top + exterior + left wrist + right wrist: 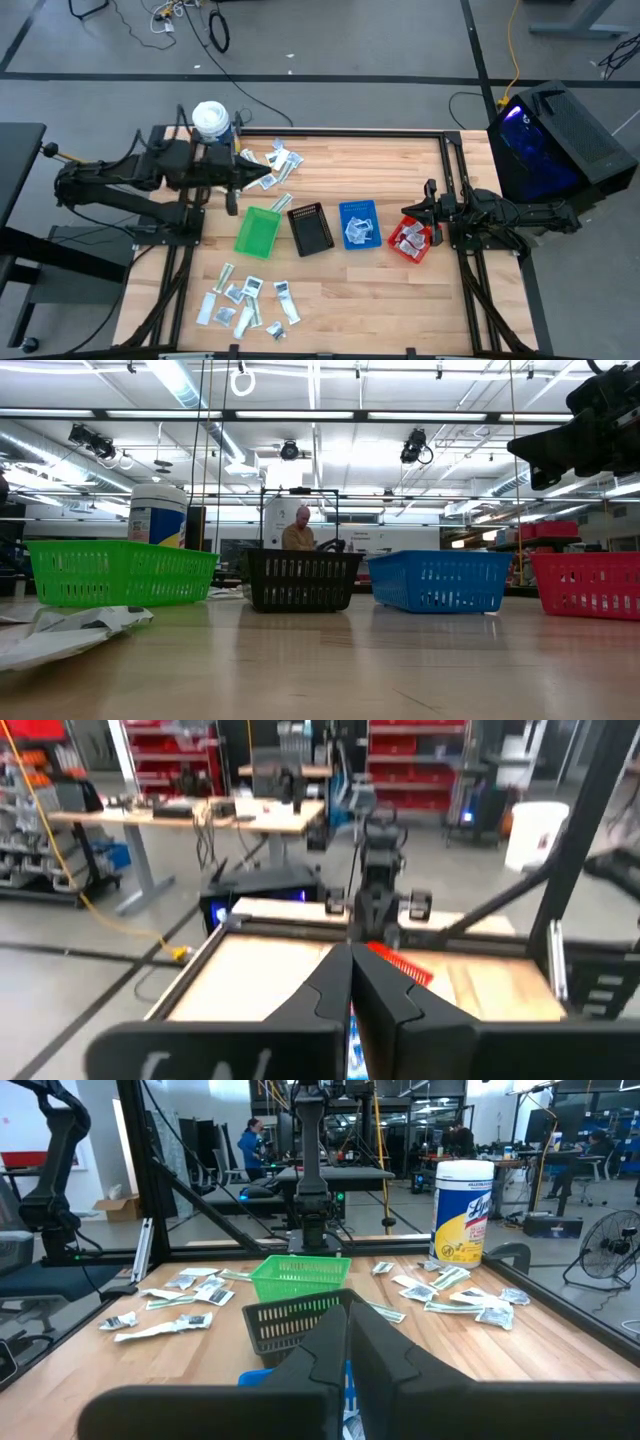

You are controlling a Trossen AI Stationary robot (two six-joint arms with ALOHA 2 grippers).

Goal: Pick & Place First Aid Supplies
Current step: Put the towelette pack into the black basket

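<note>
Inside blue bin and red bin (both partly filled) lie sachets

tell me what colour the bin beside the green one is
Black, a slotted black bin between the green bin and the blue; clearest in the high view.

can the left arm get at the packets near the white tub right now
Probably yes: the left tool, shut and empty, is held high above the level of the packets near the tub, with nothing between them.
</note>
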